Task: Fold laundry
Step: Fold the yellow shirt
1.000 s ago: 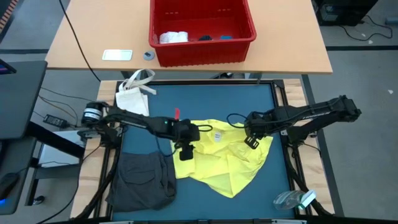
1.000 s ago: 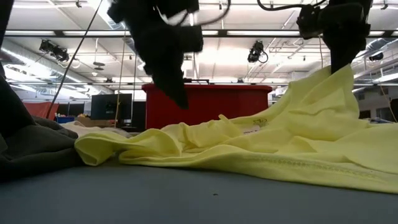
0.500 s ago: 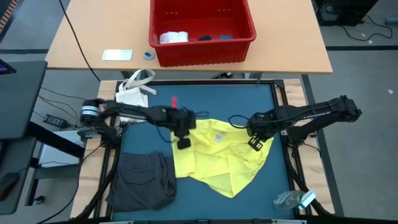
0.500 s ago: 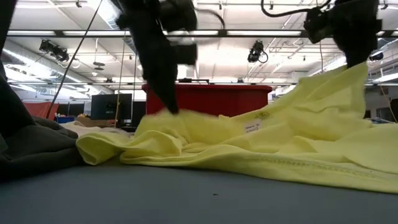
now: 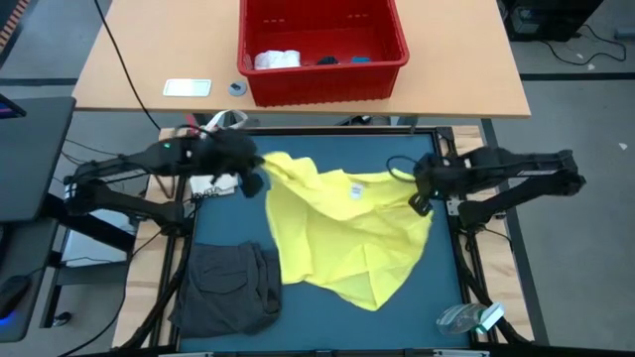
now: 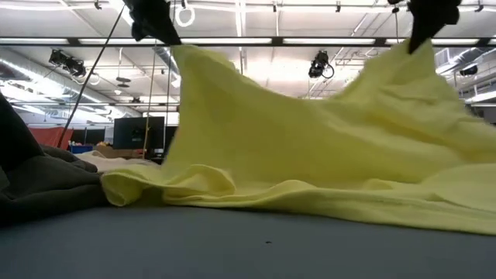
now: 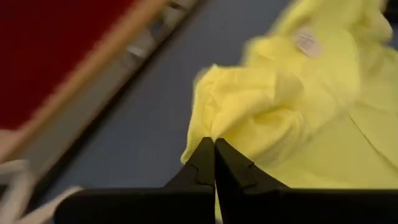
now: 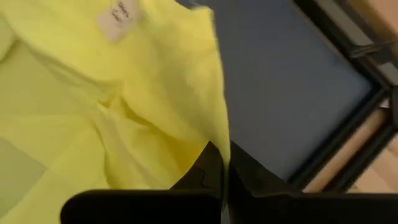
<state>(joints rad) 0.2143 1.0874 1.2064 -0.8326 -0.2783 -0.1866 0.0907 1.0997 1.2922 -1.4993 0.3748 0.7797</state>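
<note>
Left end effector (image 5: 256, 181) pinched tight on one corner of the yellow T-shirt (image 5: 347, 233), right end effector (image 5: 421, 201) clamped on the opposite corner, both arms reaching inward, cloth stretched between them, lower half draped on the blue tabletop (image 5: 327, 317). One dark grey garment (image 5: 228, 288) lies front-left.

Even, bright light is cast from overhead, where long ceiling strip lights (image 6: 325, 40) are seen glaring white in the low view, and only soft, faint shadows are thrown on the bench (image 5: 337, 159). The left wrist view is smeared throughout, probably by motion, so the yellow T-shirt (image 7: 292, 106) is rendered without crisp edges. The right wrist view is softened too, less heavily.
</note>
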